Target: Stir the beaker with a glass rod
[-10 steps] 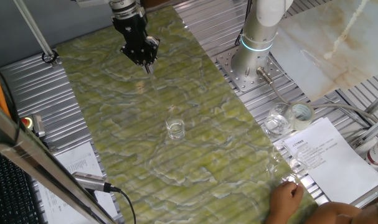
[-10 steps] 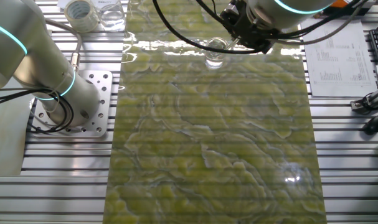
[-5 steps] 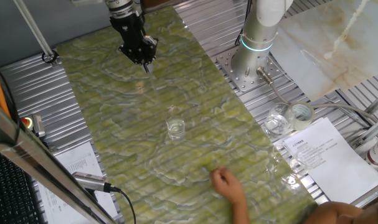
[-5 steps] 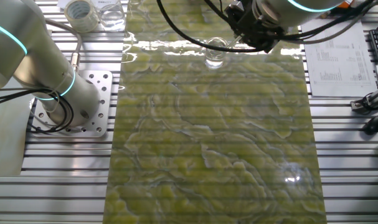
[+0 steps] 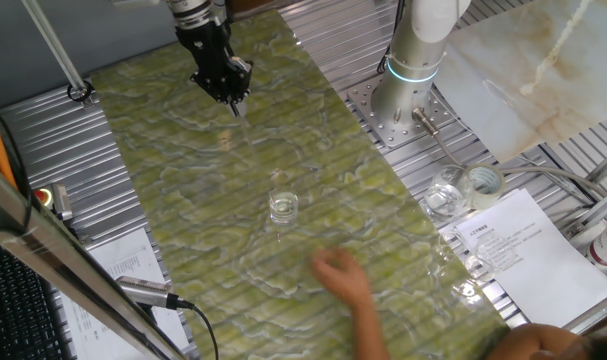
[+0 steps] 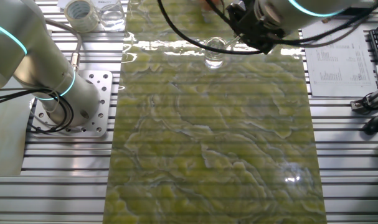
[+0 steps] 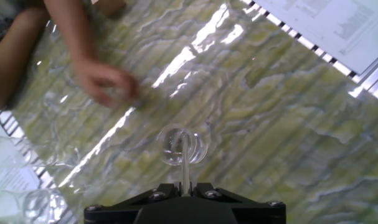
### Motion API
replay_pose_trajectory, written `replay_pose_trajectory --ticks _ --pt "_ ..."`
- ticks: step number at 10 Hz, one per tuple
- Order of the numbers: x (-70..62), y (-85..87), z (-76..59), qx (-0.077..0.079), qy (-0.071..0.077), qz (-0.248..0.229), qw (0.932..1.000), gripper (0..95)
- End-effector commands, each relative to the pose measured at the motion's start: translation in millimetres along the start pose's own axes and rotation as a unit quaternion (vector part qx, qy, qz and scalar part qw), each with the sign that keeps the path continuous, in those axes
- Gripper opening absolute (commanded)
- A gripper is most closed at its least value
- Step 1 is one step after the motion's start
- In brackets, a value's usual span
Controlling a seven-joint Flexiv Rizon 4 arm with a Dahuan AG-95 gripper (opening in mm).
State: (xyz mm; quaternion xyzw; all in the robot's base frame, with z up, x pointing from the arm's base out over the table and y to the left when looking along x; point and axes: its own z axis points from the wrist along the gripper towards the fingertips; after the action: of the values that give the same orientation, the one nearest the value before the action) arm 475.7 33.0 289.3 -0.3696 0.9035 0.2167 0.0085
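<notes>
The gripper (image 5: pixel 235 100) hangs high at the bench's (image 5: pixel 183 150) far end, fingers clamped on the rod (image 7: pixel 185 163). The beaker (image 5: pixel 283 207) stands mid-bench, the rod's lower end in it. To stir well, I think the rod must move round in the beaker. A hand (image 5: pixel 338 275) near the beaker could get in the way. Jars (image 5: pixel 445 198) and tape (image 5: pixel 482 182) sit far right.

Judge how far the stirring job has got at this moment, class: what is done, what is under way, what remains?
Done: the gripper has the glass rod between its jaws. In hand: it hangs high above the table, the rod reaching down into the beaker, while a person's hand reaches in near it. Left: stirring with the rod.
</notes>
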Motion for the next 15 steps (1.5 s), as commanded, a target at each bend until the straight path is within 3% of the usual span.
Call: replay_pose_trajectory --ticks 1,6,9,11,12,15 --pt "1.1 0.7 0.2 -0.006 0.007 0.005 0.9999 0.0" --pt "1.0 1.2 -1.7 -0.019 0.035 0.028 0.9988 0.0" --pt "0.7 1.5 -2.7 -0.024 0.033 0.029 0.9987 0.0" --pt "-0.2 1.7 -3.5 -0.028 0.04 0.032 0.9983 0.0" --pt "-4.2 2.3 -5.1 -0.031 0.049 0.035 0.9977 0.0" --pt "-13.0 3.8 -8.4 -0.034 0.045 0.035 0.9978 0.0"
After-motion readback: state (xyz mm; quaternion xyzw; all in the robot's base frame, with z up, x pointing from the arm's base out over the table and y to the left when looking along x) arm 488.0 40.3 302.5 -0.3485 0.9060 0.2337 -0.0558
